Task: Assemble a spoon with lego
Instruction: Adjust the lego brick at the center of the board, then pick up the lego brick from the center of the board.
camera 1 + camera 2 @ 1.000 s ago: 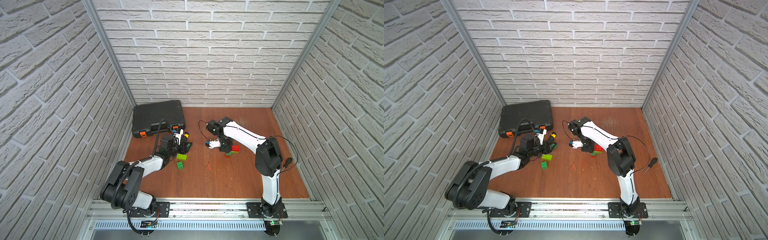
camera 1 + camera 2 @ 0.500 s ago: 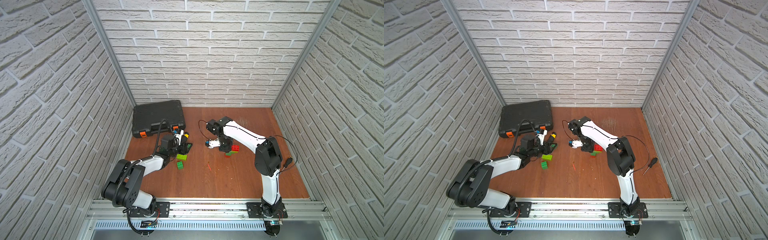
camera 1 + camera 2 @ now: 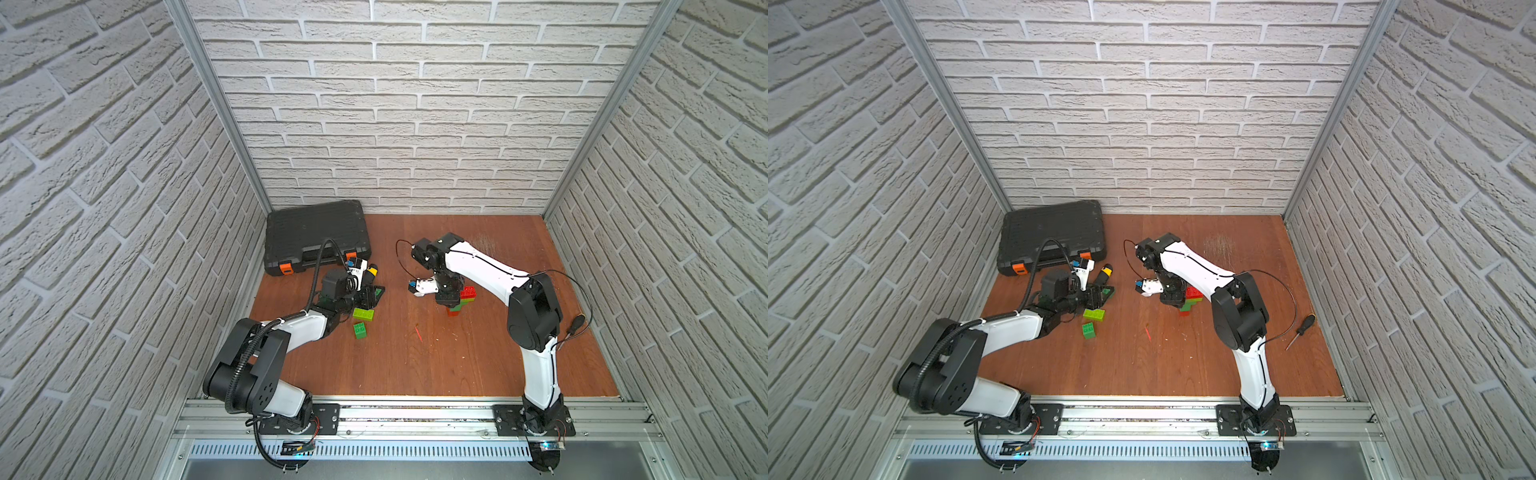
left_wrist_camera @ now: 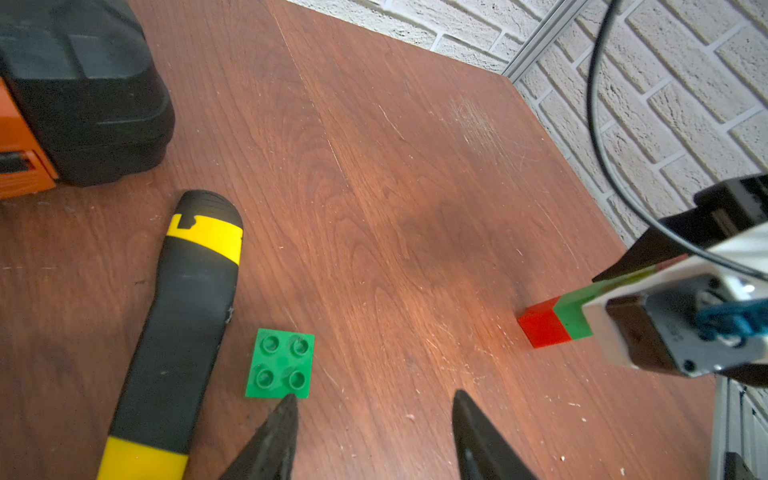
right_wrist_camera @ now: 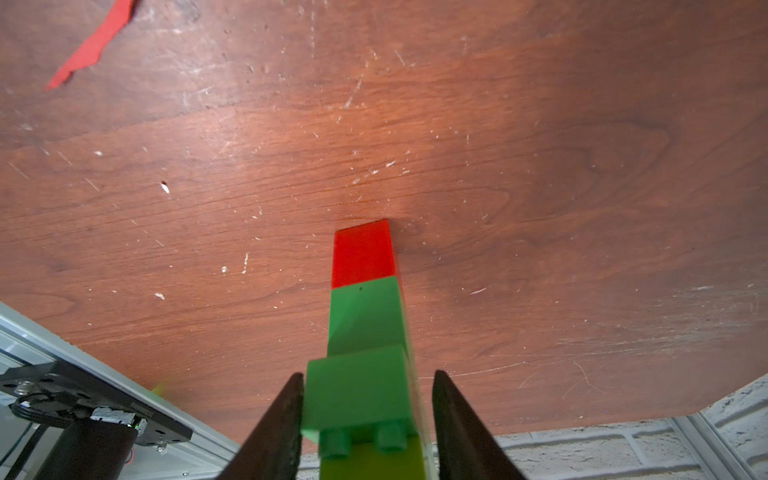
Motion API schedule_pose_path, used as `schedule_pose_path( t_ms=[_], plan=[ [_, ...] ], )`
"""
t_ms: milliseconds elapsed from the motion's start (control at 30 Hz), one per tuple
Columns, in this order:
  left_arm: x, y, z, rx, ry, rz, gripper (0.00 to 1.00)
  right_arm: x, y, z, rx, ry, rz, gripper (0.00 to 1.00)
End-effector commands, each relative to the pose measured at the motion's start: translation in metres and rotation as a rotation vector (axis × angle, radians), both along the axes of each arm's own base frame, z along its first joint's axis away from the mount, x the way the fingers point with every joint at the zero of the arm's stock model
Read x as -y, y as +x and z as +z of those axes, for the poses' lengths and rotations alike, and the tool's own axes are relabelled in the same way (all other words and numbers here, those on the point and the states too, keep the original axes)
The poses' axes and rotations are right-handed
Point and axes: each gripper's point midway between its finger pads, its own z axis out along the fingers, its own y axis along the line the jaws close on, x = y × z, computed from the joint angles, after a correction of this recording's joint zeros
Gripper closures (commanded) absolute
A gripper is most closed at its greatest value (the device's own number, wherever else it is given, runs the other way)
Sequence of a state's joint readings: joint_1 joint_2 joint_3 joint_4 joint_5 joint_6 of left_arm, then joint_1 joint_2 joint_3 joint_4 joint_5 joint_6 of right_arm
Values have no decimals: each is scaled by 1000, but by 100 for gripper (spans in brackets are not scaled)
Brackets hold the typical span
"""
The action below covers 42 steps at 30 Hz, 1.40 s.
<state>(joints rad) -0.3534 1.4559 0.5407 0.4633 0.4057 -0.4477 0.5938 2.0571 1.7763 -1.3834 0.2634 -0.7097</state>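
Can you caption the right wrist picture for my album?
Right gripper straddles the green-and-red lego spoon, red tip on the wooden table.

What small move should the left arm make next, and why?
Probably slide the left gripper toward the utility knife until its open jaws straddle the green square brick: the brick lies flat beside one fingertip, outside the gap, so closing now would grasp nothing.
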Motion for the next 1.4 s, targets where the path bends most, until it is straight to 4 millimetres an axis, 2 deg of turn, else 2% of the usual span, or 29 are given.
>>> schedule_pose_path(
  t_ms=[0, 267, 400, 500, 533, 700, 867, 967, 1033, 1167, 1367],
  plan=[
    [1, 5, 8, 30, -9, -6, 41, -3, 1, 5, 11, 22, -17, 45],
    [-2, 3, 12, 16, 14, -4, 37, -11, 4, 18, 45, 62, -12, 30],
    [-10, -3, 16, -11, 64, 10, 35, -22, 4, 32, 83, 105, -1, 14],
    [-18, -11, 21, -24, 107, 24, 33, -31, 3, 42, 105, 134, 10, 9],
    [-21, -15, 21, -37, 124, 34, 33, -34, 2, 55, 136, 161, 12, 7],
    [-35, -37, 15, -123, 269, 63, 30, -47, 7, 89, 245, 292, -20, 4],
    [-41, -67, -7, -255, 434, 51, 28, -67, 24, 144, 475, 651, -179, 1],
    [-45, -83, -19, -318, 529, 56, 26, -54, 35, 173, 581, 803, -314, 0],
    [-49, -92, -26, -356, 583, 72, 25, -40, 40, 182, 605, 847, -415, 0],
    [-53, -109, -41, -435, 624, 90, 24, -15, 49, 178, 626, 832, -532, 0],
    [-72, -115, -59, -492, 734, 160, 25, 1, 54, 171, 603, 829, -593, 0]
  ],
)
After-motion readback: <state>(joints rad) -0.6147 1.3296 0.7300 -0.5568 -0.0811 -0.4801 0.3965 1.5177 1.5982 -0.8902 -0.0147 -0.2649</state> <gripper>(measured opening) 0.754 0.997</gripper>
